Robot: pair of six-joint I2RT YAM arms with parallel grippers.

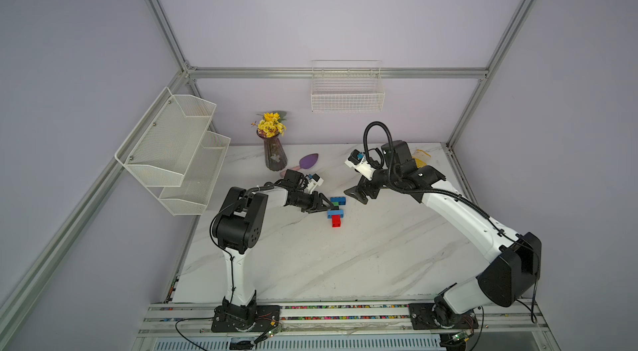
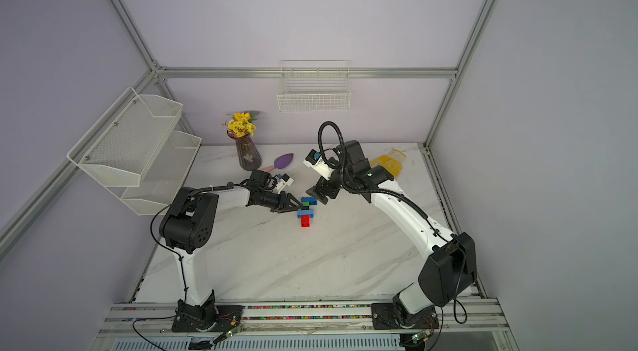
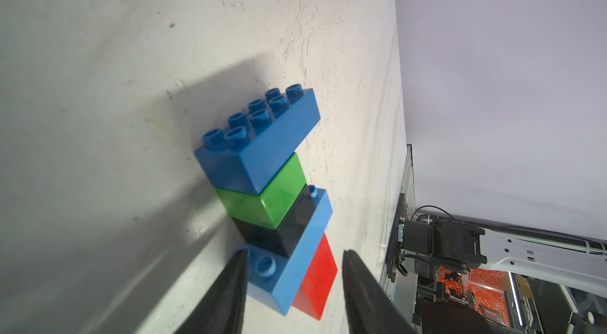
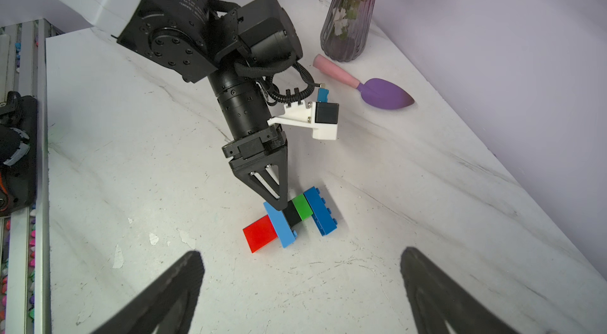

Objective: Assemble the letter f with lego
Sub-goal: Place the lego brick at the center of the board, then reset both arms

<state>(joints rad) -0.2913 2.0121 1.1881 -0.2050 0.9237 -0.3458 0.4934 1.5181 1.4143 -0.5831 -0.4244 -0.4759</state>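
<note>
Filling the middle and lower part of both top views, the white marble-patterned tabletop (image 1: 345, 263) carries everything I can see being worked on. Two white-and-black robot arms rise from the metal rail (image 1: 345, 311) along the lower edge: the left arm (image 1: 238, 273) left of centre, the right arm (image 1: 459, 214) at lower right, both bent in toward the middle. A white two-tier mesh shelf (image 1: 172, 145) hangs at middle left, and a white wire basket (image 1: 347, 97) is fixed to the back wall above centre. A ribbed purple glass vase (image 1: 275, 156) of yellow flowers (image 1: 271, 124) stands at the table's far edge, left of centre, with a purple-bladed, pink-handled plastic trowel (image 1: 308, 160) lying just to its right.

The right gripper (image 4: 300, 252) hovers near the bricks, up and to their right, jaws spread wide, nothing between them. The left gripper (image 3: 295, 252) reaches in from the left, tips down at the light blue long studded brick (image 3: 292, 270). Its jaws stand partly apart astride that brick's end, one finger hard by it, the other clear, a strip of table showing beside the bricks, so nothing is clamped.

The letter f (image 1: 335, 211) lies flat on the table just below the frame's centre, one line of lego. The dark blue long studded brick (image 3: 262, 155) is uppermost, then green square brick (image 3: 262, 204), black square brick (image 3: 292, 227), the light blue one, and red square brick (image 3: 318, 279) lowest, both blue ones jutting sideways.
</note>
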